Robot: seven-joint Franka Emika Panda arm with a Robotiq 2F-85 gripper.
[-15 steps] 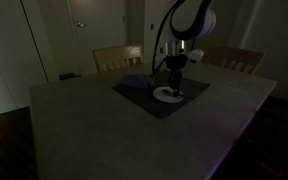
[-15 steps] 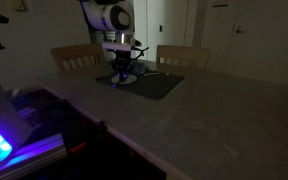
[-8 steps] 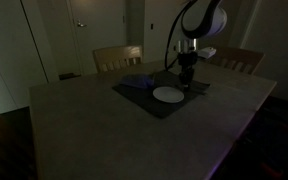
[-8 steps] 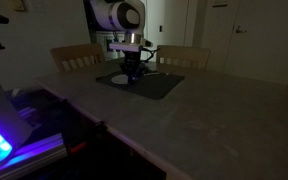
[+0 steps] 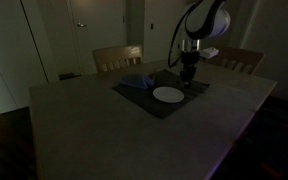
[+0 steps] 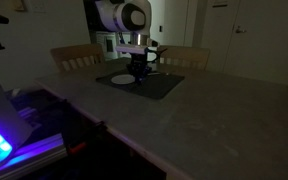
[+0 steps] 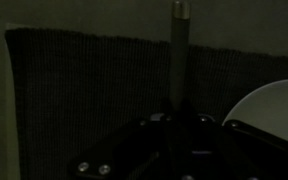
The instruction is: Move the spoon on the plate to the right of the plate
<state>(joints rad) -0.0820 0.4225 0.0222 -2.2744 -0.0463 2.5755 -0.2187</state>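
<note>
The white plate (image 5: 167, 94) lies on a dark placemat (image 5: 144, 100) and is bare; it also shows in an exterior view (image 6: 121, 78) and at the right edge of the wrist view (image 7: 276, 104). My gripper (image 5: 189, 80) hangs low over the mat just beside the plate, on its far right side, and it shows in an exterior view (image 6: 139, 72) too. In the wrist view the spoon (image 7: 179, 55) sticks out as a thin grey bar from between the jaws of my gripper (image 7: 180, 122) over the mat. The gripper is shut on it.
A bluish cloth-like object (image 5: 134, 82) lies at the mat's far left. Two wooden chairs (image 5: 117, 57) (image 5: 234, 60) stand behind the table. The room is very dark. Bare tabletop (image 5: 114, 135) spreads in front of the mat.
The gripper has moved sideways off the plate past its edge to the mat beside it, taking the spoon along. The plate now shows bare.
</note>
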